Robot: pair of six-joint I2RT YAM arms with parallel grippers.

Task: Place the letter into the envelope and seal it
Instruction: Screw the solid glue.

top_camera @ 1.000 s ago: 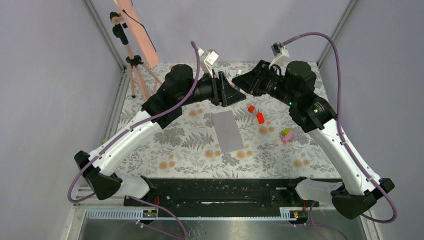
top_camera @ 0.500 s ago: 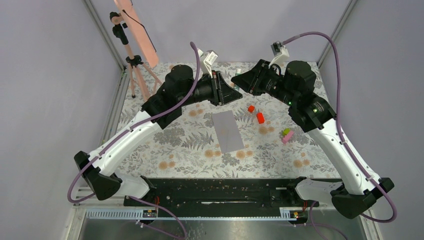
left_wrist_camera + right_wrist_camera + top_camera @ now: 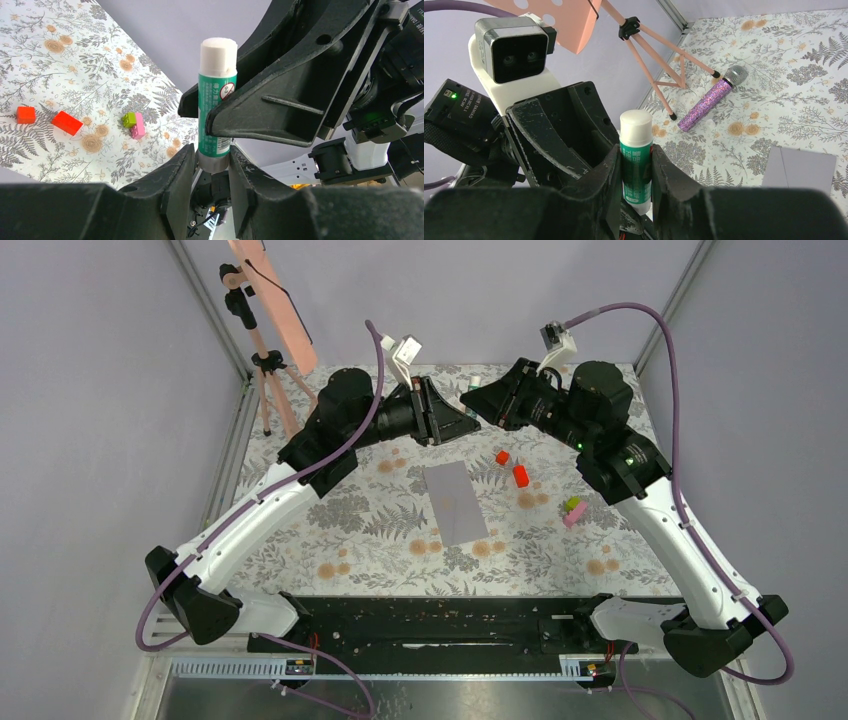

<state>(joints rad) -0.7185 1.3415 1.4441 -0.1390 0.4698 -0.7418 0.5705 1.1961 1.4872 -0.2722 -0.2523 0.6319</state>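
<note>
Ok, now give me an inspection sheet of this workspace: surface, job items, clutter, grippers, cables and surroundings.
Surface: floral-patterned table cover, lying flat.
Job's things: envelope lies flat mid-table, nothing touching it; no separate letter seen.
Clutter: red blocks, a green-and-pink block, a purple glitter microphone.
Grippers: right gripper clamps a glue stick in the air over the table's far side; left gripper has its fingers either side of the stick's grey end, grip unclear.
Cables: purple cables run along both arms, off the table things.
Surroundings: pink tripod at far left; plain walls, metal frame.
</note>
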